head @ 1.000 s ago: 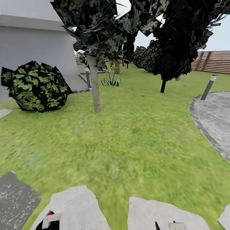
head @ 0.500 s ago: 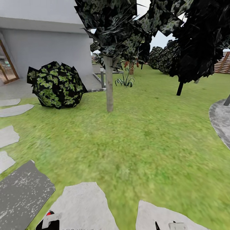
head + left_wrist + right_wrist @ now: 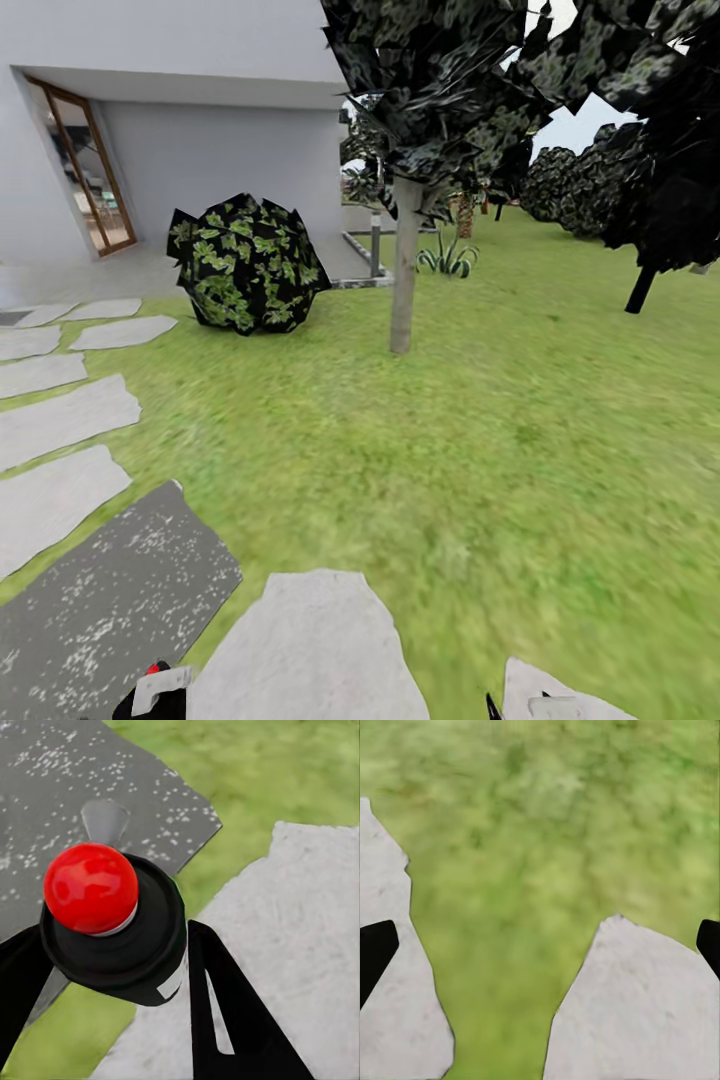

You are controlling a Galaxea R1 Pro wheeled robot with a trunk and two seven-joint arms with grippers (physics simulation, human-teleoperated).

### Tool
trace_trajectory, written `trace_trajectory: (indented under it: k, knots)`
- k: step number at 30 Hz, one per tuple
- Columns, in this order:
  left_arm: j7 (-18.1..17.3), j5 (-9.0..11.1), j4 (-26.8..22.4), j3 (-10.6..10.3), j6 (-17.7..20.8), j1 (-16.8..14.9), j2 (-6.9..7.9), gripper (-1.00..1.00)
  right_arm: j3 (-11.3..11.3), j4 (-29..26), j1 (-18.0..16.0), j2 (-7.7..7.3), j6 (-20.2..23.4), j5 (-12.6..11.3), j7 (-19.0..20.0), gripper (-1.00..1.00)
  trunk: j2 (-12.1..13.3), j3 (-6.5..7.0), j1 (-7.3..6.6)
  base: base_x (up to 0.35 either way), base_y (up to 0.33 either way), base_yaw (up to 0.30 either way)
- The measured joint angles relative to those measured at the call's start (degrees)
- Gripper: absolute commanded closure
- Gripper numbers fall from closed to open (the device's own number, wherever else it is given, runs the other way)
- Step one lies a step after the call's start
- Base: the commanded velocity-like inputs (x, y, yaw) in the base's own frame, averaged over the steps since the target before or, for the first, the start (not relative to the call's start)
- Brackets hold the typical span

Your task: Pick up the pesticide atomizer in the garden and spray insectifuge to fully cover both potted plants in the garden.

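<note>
Okay, left pincer (image 3: 118, 945) is closed around a dark spray bottle (image 3: 146, 922) with a round red knob (image 3: 90, 886) on top. I take that for the atomizer, so the pickup looks done. The head view catches only its top at the near edge, and it stands roughly upright there, knob up.

My right pincer (image 3: 540, 945) is wide and holds nothing, its black tips at the two sides of the wrist picture over grass and pale slabs.

The relation that matters is bottle to plants. A low spiky plant (image 3: 447, 258) sits far off across the lawn (image 3: 470, 430), ahead and to the right of the bottle, just past the grey tree trunk (image 3: 403, 262). It is probably one of the two potted plants, but it is too small to be sure, and I cannot tell where the second one is. The left arm carries the bottle, so it must do the spraying, though the plant lies more to the right side. My guess is that I have to drive closer first, since it is well apart from both pincers.

The head view gives the layout: a leafy bush (image 3: 248, 265) far left, the house door (image 3: 85, 165) and a dark slab (image 3: 110, 590) near left. Neither wrist view has the bush or the door. The left wrist view gives the grip and the knob, which the head view barely catches.
</note>
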Motion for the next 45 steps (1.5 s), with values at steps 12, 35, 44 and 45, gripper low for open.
trace_trajectory:
  k: [12, 35, 44, 45]
  knots:
    - [0.00, 0.00, 0.15, 0.00, -0.07, 0.02, 0.00, 1.00, 0.00, 0.00, 0.00, 0.00, 0.00, 0.00, 0.00, -1.00, 0.00, 0.28, 0.00, 0.157, 0.300, 0.277]
    - [0.00, -0.01, 0.18, 0.00, -0.16, 0.02, -0.01, 1.00, 0.00, 0.00, 0.00, 0.00, 0.00, 0.00, 0.00, -1.00, 0.00, 0.81, -0.01, 0.177, 0.290, 0.277]
    - [0.00, -0.01, 0.18, 0.00, -0.10, 0.01, -0.01, 1.00, 0.00, 0.00, 0.00, 0.00, 0.00, 0.00, 0.00, -1.00, 0.00, 1.01, -0.01, 0.178, 0.289, 0.277]
    - [0.00, -0.02, 0.16, 0.00, -0.10, 0.00, -0.01, 1.00, 0.00, 0.00, 0.00, 0.00, -0.01, 0.00, 0.00, -1.00, 0.00, 1.04, -0.01, 0.178, 0.289, 0.277]
